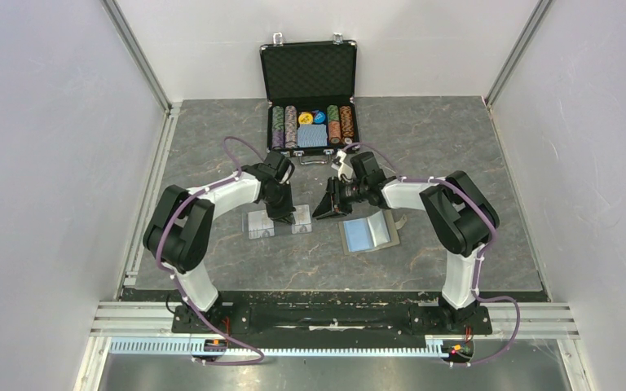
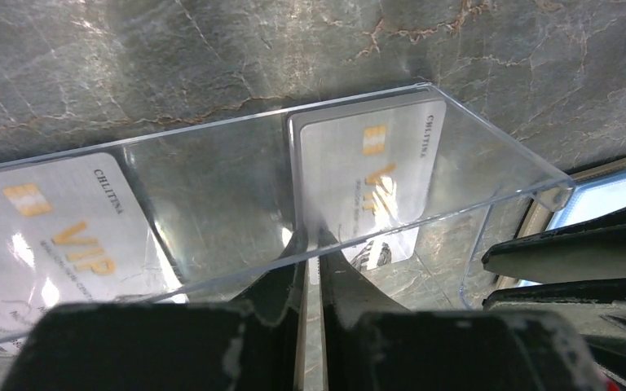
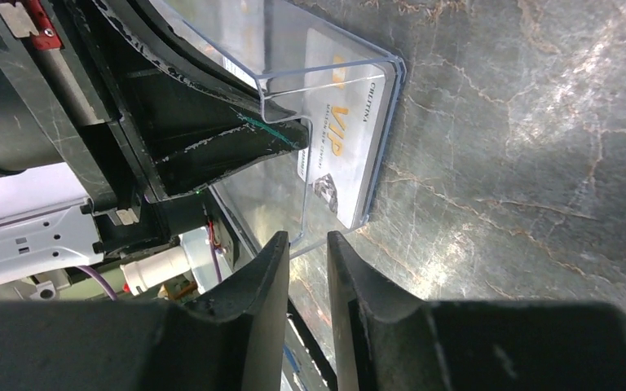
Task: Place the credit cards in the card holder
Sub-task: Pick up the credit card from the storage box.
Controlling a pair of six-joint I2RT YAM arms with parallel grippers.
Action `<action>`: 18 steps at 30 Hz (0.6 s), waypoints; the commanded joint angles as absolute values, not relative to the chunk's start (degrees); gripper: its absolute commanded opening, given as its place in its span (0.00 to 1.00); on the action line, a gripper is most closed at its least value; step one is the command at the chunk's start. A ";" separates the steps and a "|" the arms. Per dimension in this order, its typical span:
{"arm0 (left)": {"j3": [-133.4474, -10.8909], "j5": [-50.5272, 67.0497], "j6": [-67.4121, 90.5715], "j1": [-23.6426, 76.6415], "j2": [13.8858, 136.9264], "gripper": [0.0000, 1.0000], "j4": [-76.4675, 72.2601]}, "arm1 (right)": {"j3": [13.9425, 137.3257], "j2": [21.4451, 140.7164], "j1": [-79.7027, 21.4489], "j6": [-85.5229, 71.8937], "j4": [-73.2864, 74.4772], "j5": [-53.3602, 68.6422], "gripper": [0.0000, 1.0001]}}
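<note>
Two whitish-grey credit cards with gold "VIP" print lie in a clear plastic tray (image 2: 212, 187) on the marble table. The cards lie side by side, just left of centre. My left gripper (image 2: 310, 240) reaches down to the tray's edge. Its jaws are closed to a thin slit on the near-left corner of the right card (image 3: 350, 155). My right gripper (image 3: 306, 238) hovers beside the tray's corner, slightly open and holding nothing. The card holder (image 1: 368, 234) lies open to the right, blue lining (image 2: 611, 187) up.
A black poker-chip case (image 1: 310, 122) stands open at the back with chips and a blue deck inside. White walls with metal rails (image 1: 143, 187) enclose the table on three sides. Both grippers (image 1: 281, 213) (image 1: 326, 208) are close together at mid-table.
</note>
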State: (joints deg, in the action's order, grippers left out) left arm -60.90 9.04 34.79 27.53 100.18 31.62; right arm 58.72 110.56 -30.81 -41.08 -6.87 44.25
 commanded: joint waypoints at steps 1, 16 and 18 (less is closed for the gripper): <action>-62.55 5.38 35.25 28.79 100.92 0.10 32.48 | 61.05 111.50 -31.34 -41.46 -8.70 45.52 0.24; -66.33 3.93 35.14 32.42 100.05 0.06 33.35 | 61.70 113.02 -31.99 -40.67 -7.43 45.88 0.01; -66.74 3.37 35.07 32.66 99.55 0.05 33.81 | 61.83 113.11 -31.97 -40.60 -7.30 45.88 0.01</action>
State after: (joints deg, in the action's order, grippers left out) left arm -63.51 2.83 34.70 31.29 100.60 34.83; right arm 59.77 112.46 -31.44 -41.36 -6.74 45.21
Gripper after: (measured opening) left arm 0.059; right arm 0.012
